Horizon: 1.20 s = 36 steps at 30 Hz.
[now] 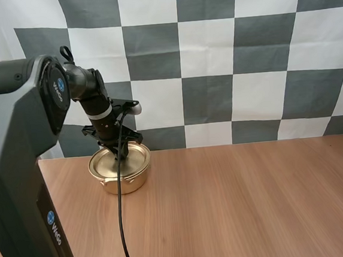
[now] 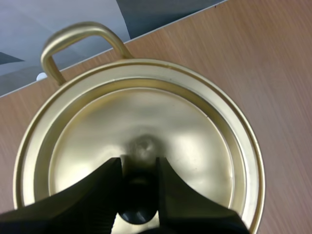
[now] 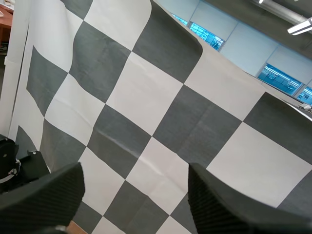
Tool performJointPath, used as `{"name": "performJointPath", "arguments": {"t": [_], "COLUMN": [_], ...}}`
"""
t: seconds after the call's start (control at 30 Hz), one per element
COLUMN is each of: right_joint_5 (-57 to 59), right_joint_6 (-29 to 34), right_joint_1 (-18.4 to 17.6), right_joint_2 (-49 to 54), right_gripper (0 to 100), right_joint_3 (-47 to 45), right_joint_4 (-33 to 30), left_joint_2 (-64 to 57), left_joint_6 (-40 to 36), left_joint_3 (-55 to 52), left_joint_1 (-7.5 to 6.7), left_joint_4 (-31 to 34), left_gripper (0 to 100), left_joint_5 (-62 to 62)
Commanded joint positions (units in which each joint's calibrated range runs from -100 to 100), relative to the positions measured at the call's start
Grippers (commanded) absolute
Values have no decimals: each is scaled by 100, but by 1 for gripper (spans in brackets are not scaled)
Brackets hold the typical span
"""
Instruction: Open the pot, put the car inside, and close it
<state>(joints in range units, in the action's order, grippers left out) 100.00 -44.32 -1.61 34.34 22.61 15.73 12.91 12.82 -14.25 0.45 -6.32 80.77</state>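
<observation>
Pot (image 1: 125, 179): stands on the wooden table (image 1: 238, 207) at its far left, lid (image 1: 107, 164) seated squarely inside the rim. The opening step is judged already done.

Left gripper (image 1: 121, 152): directly above the lid's centre, pointing down. In the left wrist view, the left gripper (image 2: 139, 163) has its two black fingers (image 2: 105, 195) drawn close together with the knob (image 2: 139, 181) filling the narrow gap between them. Both ribbed faces appear to touch the knob, so the grip is judged to be made. Light contact on one side cannot be ruled out.

Beyond the fingers, the lid's (image 2: 146, 117) gold dome runs out to a stepped rim concentric with the pot's edge. Past that rim, one loop handle (image 2: 78, 30) projects on the side away from the fingers.

Governing relation: the knob sits between the fingertips, on the lid's central axis. The knob is round, so no wrist turn is called for. The knob should be let go next. A sideways pull risks dragging the pot by its rim.

Right gripper (image 3: 135, 180): fingers spread wide, nothing between them, raised and aimed away from the table. It is well apart from the pot, and the left arm is plainly the nearer.

Only letting go of the lid remains.
</observation>
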Motion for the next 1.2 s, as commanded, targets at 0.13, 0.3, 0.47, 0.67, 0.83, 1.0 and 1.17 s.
{"name": "performJointPath", "arguments": {"t": [0.13, 0.3, 0.47, 0.67, 0.83, 1.0, 1.17], "right_joint_5": [0, 0, 0, 0, 0, 0, 0], "right_joint_6": [-2, -2, -2, -2, -2, -2, -2], "right_joint_1": [0, 0, 0, 0, 0, 0, 0], "right_joint_2": [1, 1, 1, 1, 1, 1, 1], "right_gripper": [100, 100, 100, 100, 100, 100, 100], "right_joint_3": [0, 0, 0, 0, 0, 0, 0], "right_joint_4": [28, 28, 28, 28, 28, 28, 28], "left_joint_2": [-2, -2, -2, -2, -2, -25, -25], "left_joint_6": [0, 0, -82, -208, 42, 255, 332], "left_joint_3": [-247, -244, -244, -244, -244, -244, -244], "left_joint_1": [3, 3, 3, 3, 3, 3, 3], "left_joint_4": [116, 116, 116, 146, 146, 146, 146], "left_gripper": [0, 0, 0, 38, 86, 100, 100], "left_joint_5": [-193, -174, -160, -216, -216, -294, -592]}}
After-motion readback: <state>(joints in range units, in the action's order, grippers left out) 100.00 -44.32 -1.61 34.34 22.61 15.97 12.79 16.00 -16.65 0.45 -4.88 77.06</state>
